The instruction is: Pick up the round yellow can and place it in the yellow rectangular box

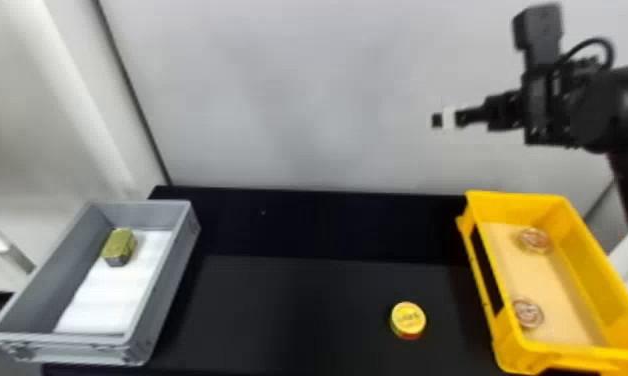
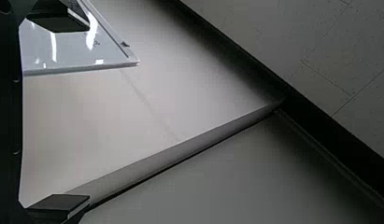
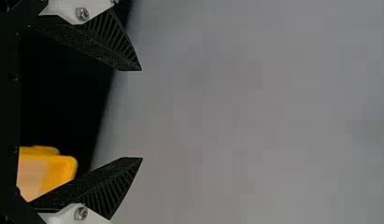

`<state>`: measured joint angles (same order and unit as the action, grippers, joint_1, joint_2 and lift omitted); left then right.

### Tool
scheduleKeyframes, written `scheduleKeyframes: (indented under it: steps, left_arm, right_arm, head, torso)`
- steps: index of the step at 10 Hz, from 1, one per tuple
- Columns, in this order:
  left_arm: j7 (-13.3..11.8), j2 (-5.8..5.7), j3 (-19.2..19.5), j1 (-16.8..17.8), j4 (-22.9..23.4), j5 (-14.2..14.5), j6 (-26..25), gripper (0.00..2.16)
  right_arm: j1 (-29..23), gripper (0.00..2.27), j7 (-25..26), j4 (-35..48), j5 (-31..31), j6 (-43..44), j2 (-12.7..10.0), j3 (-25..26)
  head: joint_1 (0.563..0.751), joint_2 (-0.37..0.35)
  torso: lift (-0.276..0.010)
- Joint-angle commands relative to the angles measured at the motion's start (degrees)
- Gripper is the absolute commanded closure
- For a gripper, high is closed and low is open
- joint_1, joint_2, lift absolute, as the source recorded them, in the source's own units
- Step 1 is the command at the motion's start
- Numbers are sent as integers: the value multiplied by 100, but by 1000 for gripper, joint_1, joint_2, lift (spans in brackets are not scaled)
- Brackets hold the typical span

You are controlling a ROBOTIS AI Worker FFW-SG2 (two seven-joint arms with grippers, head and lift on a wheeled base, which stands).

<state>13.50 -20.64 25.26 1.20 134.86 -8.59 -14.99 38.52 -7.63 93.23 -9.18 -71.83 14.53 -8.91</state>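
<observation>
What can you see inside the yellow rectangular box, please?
Two round tins lie on the box's pale floor; whatever is beneath them is covered.

Along the counter's (image 1: 303, 225) left edge lies a crate (image 1: 160, 300), a block (image 1: 120, 247) in its far half. Toward the right edge, the box (image 1: 605, 280) holds two tins (image 1: 535, 240). Between, the can (image 1: 408, 320) sits near the front edge.
</observation>
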Motion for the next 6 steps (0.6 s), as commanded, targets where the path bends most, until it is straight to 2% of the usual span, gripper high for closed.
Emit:
scheduleKeyframes:
  steps: [1, 3, 5, 6]
  left_arm:
    - [-31, 50, -11, -6, -101, 59, 12, -1]
    - [-39, 50, -55, 3, -197, 86, 4, -1]
    - [-39, 85, -73, 12, -294, 112, 4, -1]
    - [-39, 85, -90, 38, -329, 121, 12, -1]
  right_arm:
    - [-310, 90, -213, -129, -14, -450, -153, -226]
    - [-547, 81, -521, -59, -49, -942, -179, -305]
    - [-1013, 82, -627, 82, -110, -1188, -346, -164]
    - [-1268, 82, -627, 275, -110, -1373, -346, -94]
  head:
    - [694, 54]
    - [694, 54]
    - [694, 54]
    - [694, 54]
  torso:
    - [-3]
    - [-3]
    - [-3]
    - [-3]
